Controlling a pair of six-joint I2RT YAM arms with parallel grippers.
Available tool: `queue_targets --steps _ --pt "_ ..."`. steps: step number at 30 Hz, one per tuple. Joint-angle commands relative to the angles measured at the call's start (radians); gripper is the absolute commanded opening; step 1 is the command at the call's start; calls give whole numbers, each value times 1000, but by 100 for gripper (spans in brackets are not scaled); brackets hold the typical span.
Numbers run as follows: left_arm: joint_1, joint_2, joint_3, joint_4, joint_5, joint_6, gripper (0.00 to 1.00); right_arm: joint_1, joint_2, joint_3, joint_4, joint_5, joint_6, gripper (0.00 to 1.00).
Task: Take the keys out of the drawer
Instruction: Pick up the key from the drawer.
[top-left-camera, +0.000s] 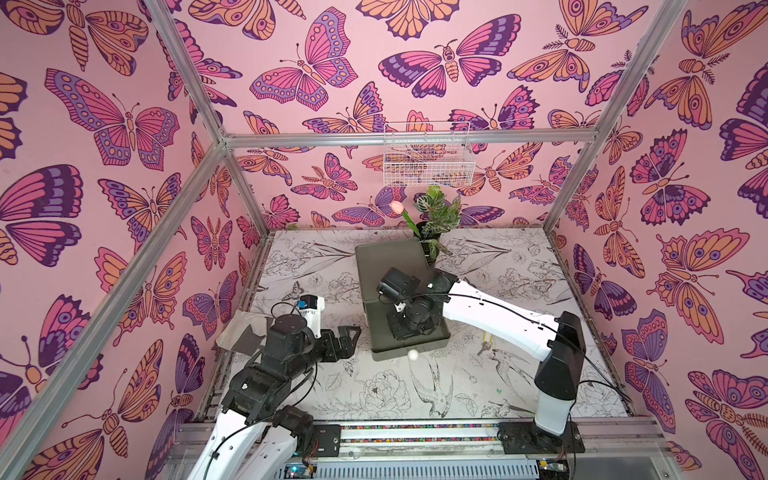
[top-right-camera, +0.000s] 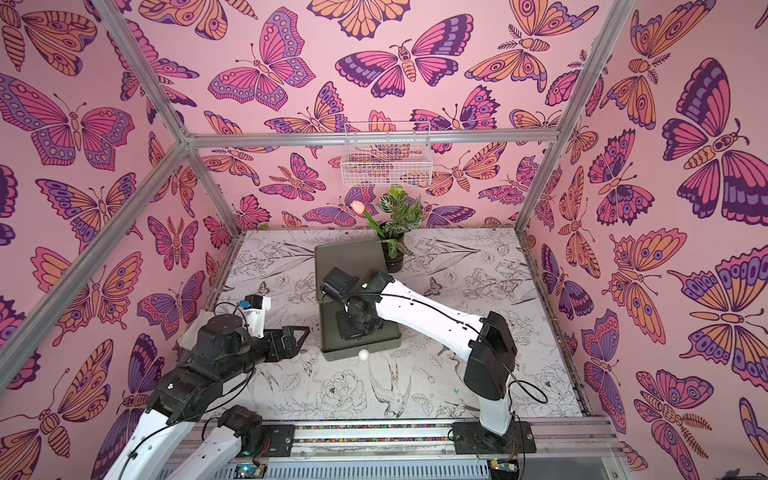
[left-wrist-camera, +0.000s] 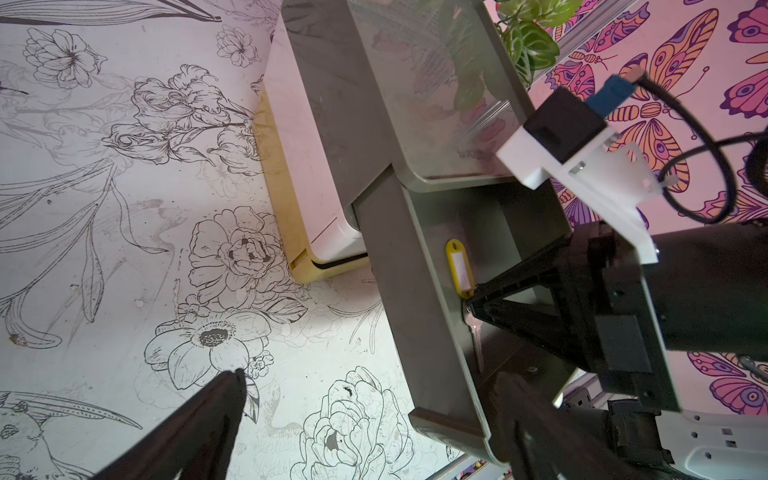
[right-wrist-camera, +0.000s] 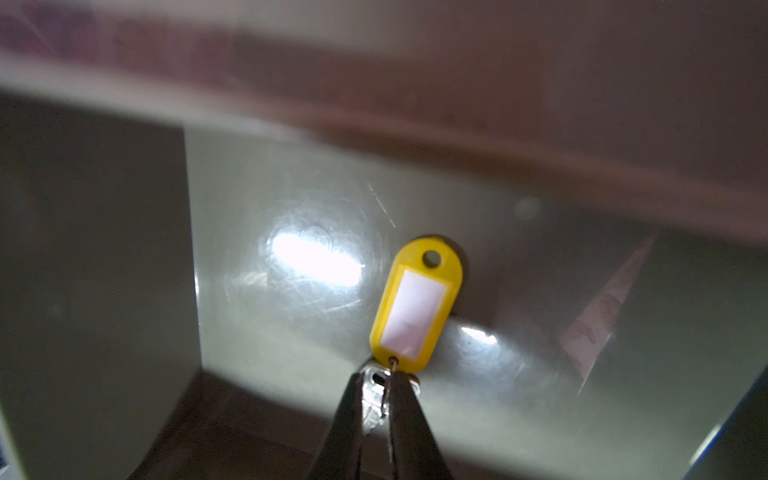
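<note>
Walls (top-left-camera: 124, 124): pink paper printed with butterflies, enclosing the cell on three sides.
Tabletop (top-left-camera: 374, 395): white, with line drawings of flowers and birds.
Right arm (top-left-camera: 498, 320): white, stretched from the front rail over the drawer, its wrist pointing down into it.
Left arm (top-left-camera: 257, 374): folded low over the tabletop, beside the drawer unit and clear of it.
Drawer unit (top-left-camera: 386, 257): olive-green box in mid-tabletop, just in front of the plant.
Drawer (top-left-camera: 440, 347): pulled out toward the front rail, same olive colour.
Wire basket (top-left-camera: 428, 162): white, hung on the back frame bar.
Plant (top-left-camera: 438, 216): leafy, in a dark pot, with one pink tulip, at the back.
Left end effector (top-left-camera: 348, 340): fingers spread wide, holding nothing, above the tabletop near the drawer's side.
Right end effector (right-wrist-camera: 377, 376): down inside the drawer, fingers drawn in and closing over the metal end of the keys.
Keys (right-wrist-camera: 409, 320): inside the drawer, on its floor close to a side wall; yellow tag with a white label lying flat, beyond the fingertips.
Knob (top-left-camera: 413, 354): small white ball on the drawer front.
</note>
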Motion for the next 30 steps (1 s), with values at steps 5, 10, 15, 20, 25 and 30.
queue_targets --steps 5,10,15,20,25,30 --pt "5 -9 -30 -33 -7 12 100 6 12 7 -30 26 14 6" --pt "5 -16 -30 -32 -13 7 100 6 -13 13 -26 74 10 0" --pt "5 -15 -32 -32 -15 4 100 7 -50 15 -6 111 -1 0" --pt "5 -18 -31 -33 -19 1 100 6 -68 23 0 123 1 0" --pt "5 -15 -25 -29 -16 -2 100 6 -84 57 -37 115 2 0" --pt "5 9 -13 3 0 -4 100 7 -126 84 -62 128 4 0"
